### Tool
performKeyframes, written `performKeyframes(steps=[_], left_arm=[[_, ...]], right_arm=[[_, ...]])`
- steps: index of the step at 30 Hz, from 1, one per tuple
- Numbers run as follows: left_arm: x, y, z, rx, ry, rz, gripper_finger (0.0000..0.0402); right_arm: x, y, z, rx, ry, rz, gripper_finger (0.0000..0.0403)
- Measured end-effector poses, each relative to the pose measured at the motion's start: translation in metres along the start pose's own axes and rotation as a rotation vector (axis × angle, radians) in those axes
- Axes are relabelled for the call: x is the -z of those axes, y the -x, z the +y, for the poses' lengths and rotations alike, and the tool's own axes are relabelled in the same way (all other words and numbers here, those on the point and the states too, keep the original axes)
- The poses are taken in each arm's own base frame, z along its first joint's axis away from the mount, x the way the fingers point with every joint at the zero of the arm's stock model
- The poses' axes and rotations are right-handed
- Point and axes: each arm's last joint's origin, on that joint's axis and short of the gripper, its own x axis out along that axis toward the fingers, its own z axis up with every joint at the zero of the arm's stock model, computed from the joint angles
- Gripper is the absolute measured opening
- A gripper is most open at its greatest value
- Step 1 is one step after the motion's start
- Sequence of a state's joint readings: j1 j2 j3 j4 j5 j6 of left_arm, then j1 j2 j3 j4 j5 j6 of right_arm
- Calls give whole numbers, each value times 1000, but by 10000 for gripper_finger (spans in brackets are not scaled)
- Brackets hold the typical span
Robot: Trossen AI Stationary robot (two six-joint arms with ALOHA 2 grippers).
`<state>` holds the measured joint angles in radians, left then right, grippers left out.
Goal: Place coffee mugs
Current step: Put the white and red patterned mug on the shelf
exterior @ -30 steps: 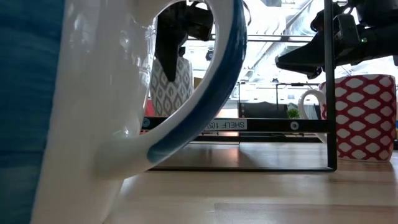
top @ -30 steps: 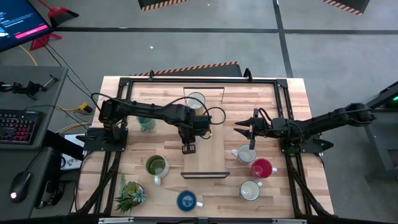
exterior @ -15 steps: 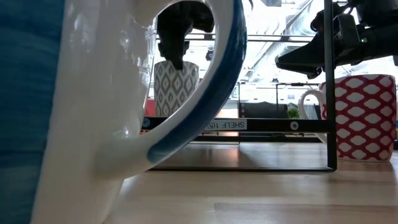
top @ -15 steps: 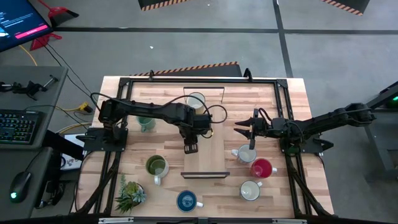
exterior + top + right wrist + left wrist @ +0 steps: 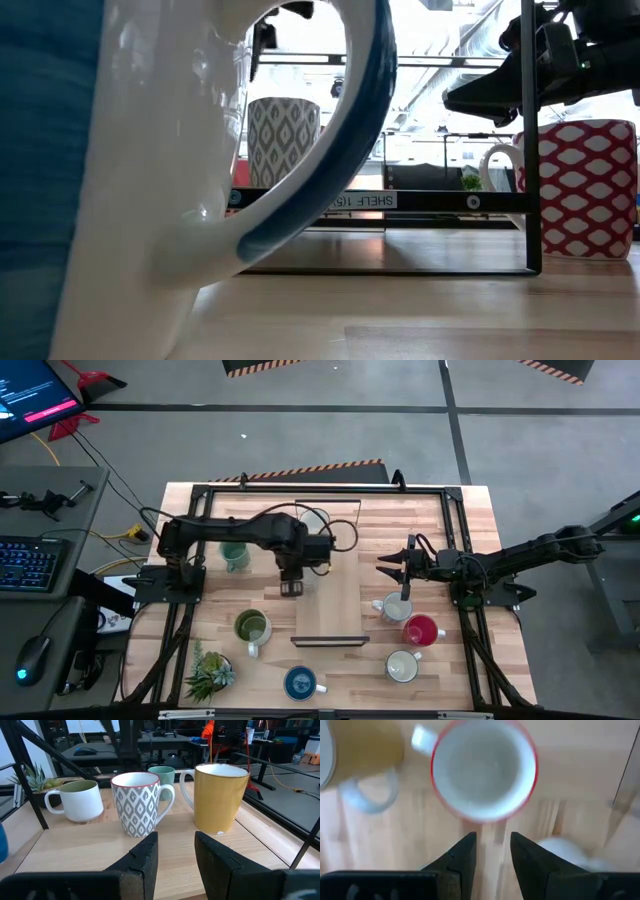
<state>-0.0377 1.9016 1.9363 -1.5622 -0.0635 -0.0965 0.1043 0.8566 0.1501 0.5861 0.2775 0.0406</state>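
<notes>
The grey-diamond mug with a red rim (image 5: 283, 140) stands upright on its base on the wood; the right wrist view shows this mug (image 5: 135, 802) beside a yellow mug (image 5: 220, 797). My left gripper (image 5: 493, 840) is open and hovers straight above the patterned mug (image 5: 484, 770), clear of it. In the high view the left gripper (image 5: 290, 588) is near the table's middle and its arm hides that mug. My right gripper (image 5: 385, 567) is open and waits level at the right, above a white mug (image 5: 395, 606).
Teal mug (image 5: 233, 557), olive mug (image 5: 250, 627), blue mug (image 5: 300, 682), red mug (image 5: 421, 630) and cream mug (image 5: 402, 666) stand around the table. A spiky plant (image 5: 208, 672) sits at the near left. A black shelf frame (image 5: 328, 641) crosses the middle.
My left gripper has risen from the patterned mug and drawn a little toward the table's left and far side. In the low view its finger first overlapped the mug and now stands well above the rim. The mug stays upright where it was.
</notes>
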Motion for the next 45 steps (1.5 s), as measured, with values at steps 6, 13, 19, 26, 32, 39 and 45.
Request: performKeyframes(steps=[6,13,19,26,32,39,45], left_arm=[[29,19,-4,30,-158,-25,110],[103,37,8,35,-53,-102,110],[170,41,17,77,107,-333,110],[233,26,24,104,254,-613,110],[260,-16,24,158,329,-741,110],[263,-71,18,333,396,-920,110],[251,-92,17,305,340,-1117,110]], right_arm=[[3,0,0,0,4,32,112],[5,0,0,0,0,48,112],[4,0,0,-3,-3,42,112],[4,0,0,-3,-3,42,112],[4,0,0,5,-3,42,112],[4,0,0,7,-18,41,112],[4,0,0,13,-19,41,112]])
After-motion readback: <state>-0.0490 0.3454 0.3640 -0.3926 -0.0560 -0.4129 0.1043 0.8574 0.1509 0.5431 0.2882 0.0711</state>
